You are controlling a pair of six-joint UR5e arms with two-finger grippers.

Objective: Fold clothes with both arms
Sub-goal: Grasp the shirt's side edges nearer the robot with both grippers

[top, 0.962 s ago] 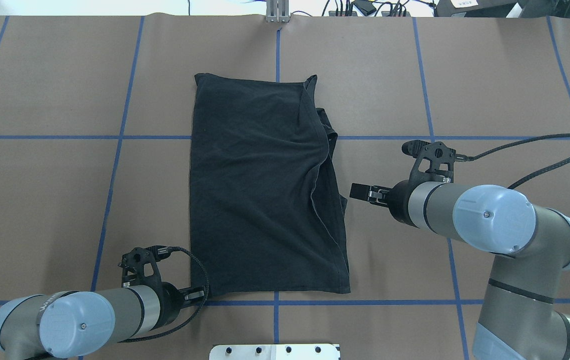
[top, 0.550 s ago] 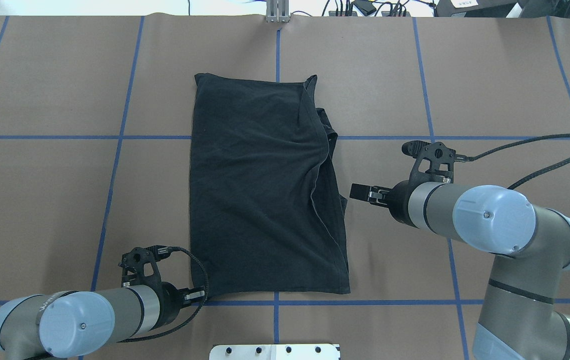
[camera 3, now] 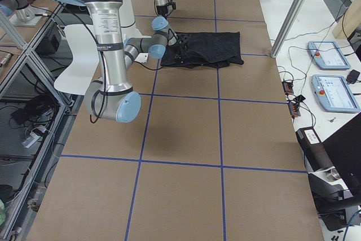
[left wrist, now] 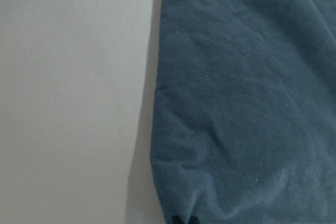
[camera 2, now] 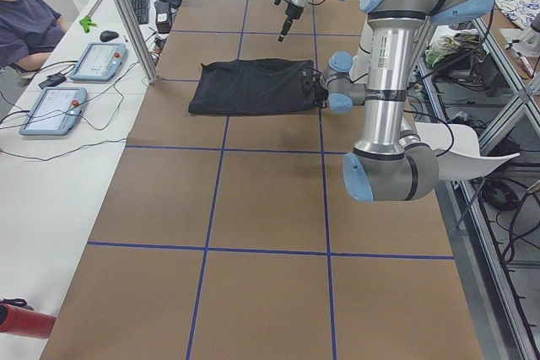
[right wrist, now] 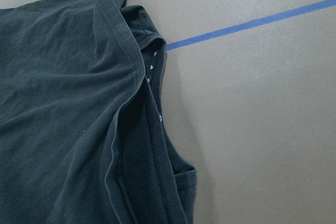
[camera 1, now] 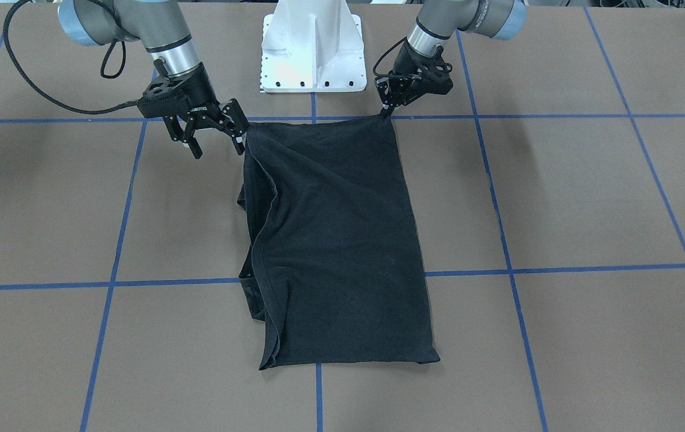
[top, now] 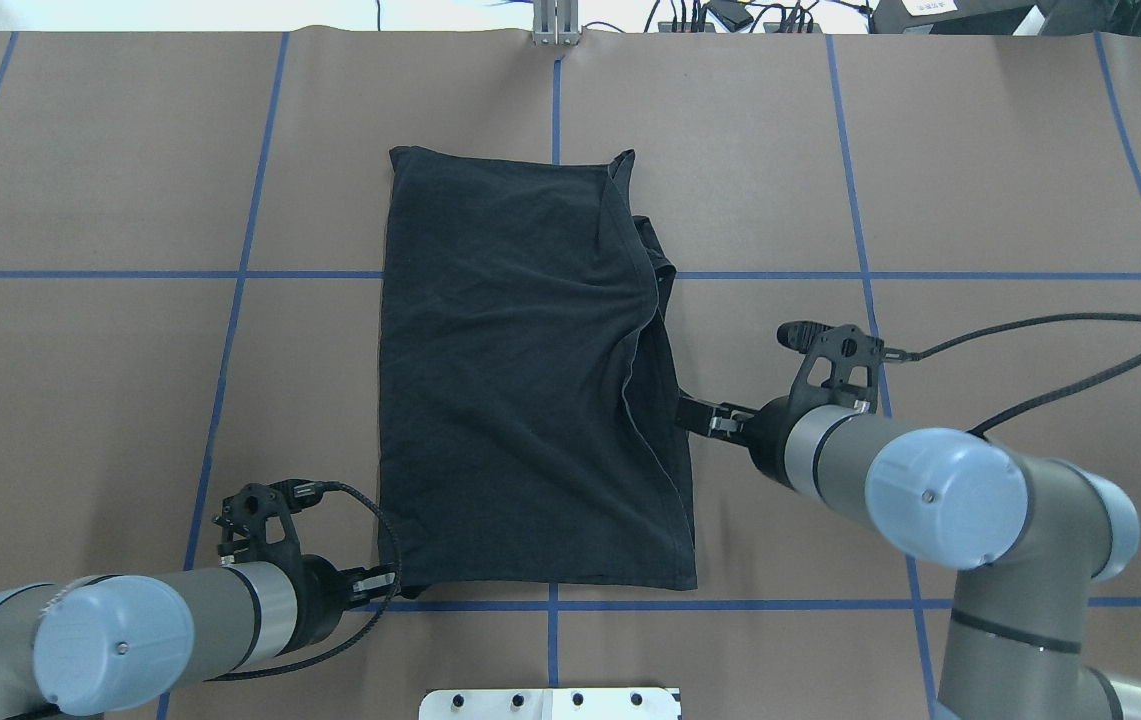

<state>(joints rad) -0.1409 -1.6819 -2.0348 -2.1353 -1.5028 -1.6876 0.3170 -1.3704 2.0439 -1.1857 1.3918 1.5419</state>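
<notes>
Left gripper (camera 1: 386, 111): jaws pinched together on robot-side corner of T-shirt (camera 1: 336, 240), cloth drawn into small peak there. Right gripper (camera 1: 218, 149): fingers spread apart, holding nothing, just beside shirt's opposite long edge; contact unclear. T-shirt: black, folded into long rectangle, flat at centre of table (camera 1: 588, 198), lying across blue tape lines (camera 1: 558, 269). Writing: white lettering (camera 1: 198, 110) on right gripper body, too small to read. Tiny white marks (right wrist: 153, 67) inside fold near hem, illegible.
</notes>
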